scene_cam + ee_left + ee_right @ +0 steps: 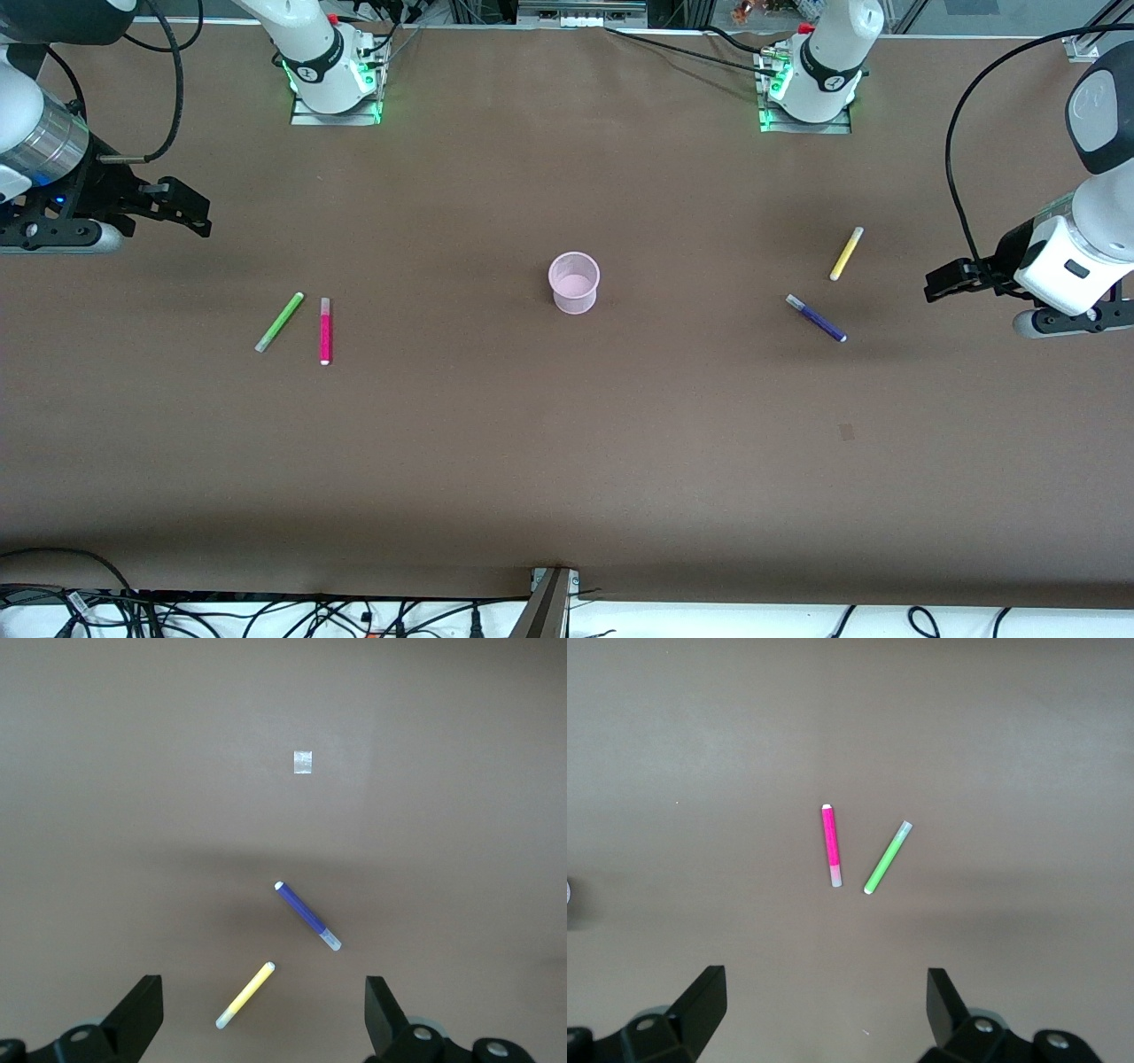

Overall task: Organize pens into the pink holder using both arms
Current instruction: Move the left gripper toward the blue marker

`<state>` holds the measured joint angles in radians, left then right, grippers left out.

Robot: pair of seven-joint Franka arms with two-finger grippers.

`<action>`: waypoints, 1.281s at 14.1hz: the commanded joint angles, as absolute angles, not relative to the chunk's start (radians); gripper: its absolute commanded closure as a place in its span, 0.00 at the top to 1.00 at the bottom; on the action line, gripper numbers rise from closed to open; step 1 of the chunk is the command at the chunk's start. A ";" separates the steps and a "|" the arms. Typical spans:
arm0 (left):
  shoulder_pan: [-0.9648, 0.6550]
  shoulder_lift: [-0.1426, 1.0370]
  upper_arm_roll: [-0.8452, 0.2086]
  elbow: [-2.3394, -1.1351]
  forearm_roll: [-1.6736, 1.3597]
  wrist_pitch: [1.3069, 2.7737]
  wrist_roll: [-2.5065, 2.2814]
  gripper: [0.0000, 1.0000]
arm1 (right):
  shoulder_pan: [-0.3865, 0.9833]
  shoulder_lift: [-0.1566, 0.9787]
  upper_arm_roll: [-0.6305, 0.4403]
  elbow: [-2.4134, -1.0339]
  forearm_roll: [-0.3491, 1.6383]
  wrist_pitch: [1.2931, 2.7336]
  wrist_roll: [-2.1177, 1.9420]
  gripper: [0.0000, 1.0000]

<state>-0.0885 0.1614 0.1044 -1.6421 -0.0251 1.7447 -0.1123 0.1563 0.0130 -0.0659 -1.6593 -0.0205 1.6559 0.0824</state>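
The pink holder [574, 282] stands upright and empty at the middle of the table. The lime green pen [279, 322] and magenta pen [325, 330] lie side by side toward the right arm's end; both show in the right wrist view, green [887, 858] and magenta [831, 846]. The yellow pen [846, 253] and dark purple pen [816, 319] lie toward the left arm's end; the left wrist view shows yellow [245, 995] and purple [307, 916]. My right gripper [182, 208] is open and empty in the air. My left gripper [941, 283] is open and empty in the air beside the yellow pen.
The brown table [567, 461] is wide. A small pale patch [847, 431] lies on it nearer the front camera than the purple pen, also in the left wrist view [303, 763]. Cables and a bracket [551, 602] run along the front edge.
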 commanded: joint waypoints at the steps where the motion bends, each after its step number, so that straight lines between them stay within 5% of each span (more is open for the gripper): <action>1: -0.091 0.186 0.106 -1.605 -0.035 1.738 -0.114 1.00 | 0.144 0.014 -0.057 -1.643 -0.009 1.647 0.095 1.00; 18: -0.083 0.183 0.107 -1.609 -0.052 1.733 -0.124 1.00 | 0.144 0.015 -0.057 -1.641 0.011 1.669 0.095 1.00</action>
<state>-0.0874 0.1712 0.1044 -1.6299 -0.0251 1.7463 -0.1116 0.1563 0.0130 -0.0659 -1.6582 -0.0048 1.6741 0.0824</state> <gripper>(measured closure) 0.000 0.000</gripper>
